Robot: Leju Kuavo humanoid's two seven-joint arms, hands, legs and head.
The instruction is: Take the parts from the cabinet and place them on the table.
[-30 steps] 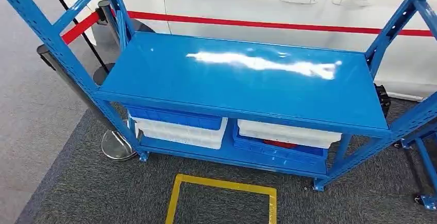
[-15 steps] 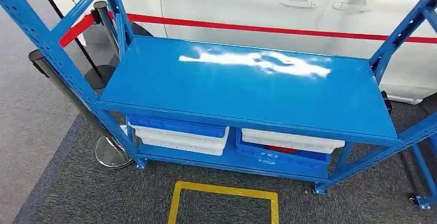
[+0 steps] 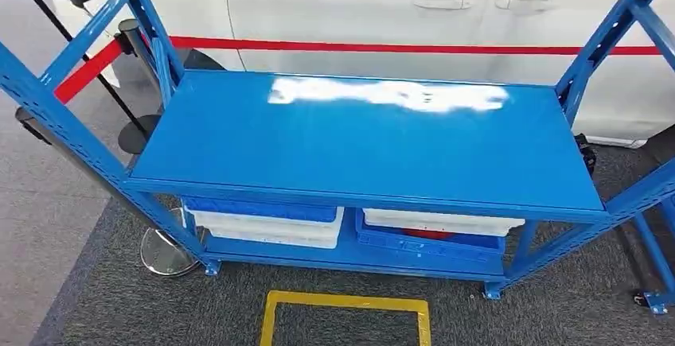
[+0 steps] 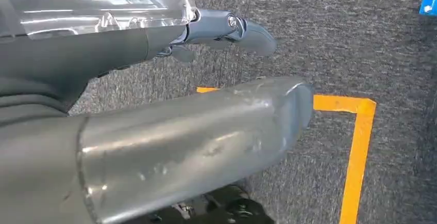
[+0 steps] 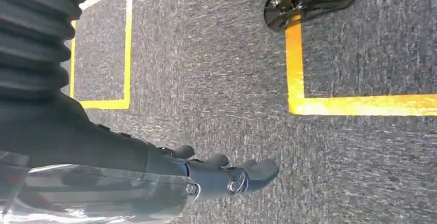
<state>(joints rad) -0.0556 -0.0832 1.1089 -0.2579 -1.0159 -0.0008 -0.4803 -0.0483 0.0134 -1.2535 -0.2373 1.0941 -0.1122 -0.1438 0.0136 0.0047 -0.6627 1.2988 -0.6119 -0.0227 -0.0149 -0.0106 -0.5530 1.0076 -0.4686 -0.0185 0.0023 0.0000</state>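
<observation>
The blue metal cabinet (image 3: 366, 147) stands straight ahead in the head view, its wide middle shelf bare and glossy. On the bottom shelf sit stacked blue and white bins (image 3: 267, 223) at the left, and a white bin over a blue one (image 3: 438, 231) at the right. Something red (image 3: 430, 235) shows between the right pair. My left hand (image 4: 129, 49) hangs above the grey carpet with fingers (image 4: 242, 28) straight and nothing in it. My right hand (image 5: 206, 175) also hangs over the carpet, fingers (image 5: 252, 173) extended and empty.
A yellow taped square (image 3: 346, 302) marks the carpet in front of the cabinet. A stanchion base (image 3: 163, 252) sits by the cabinet's left foot, a red belt (image 3: 398, 47) and a white car (image 3: 358, 4) behind. Another blue frame (image 3: 657, 282) stands at the right.
The whole picture has shifted, so the camera moved: the cabinet now sits a little lower and more squarely in view. Nothing on the shelves has moved.
</observation>
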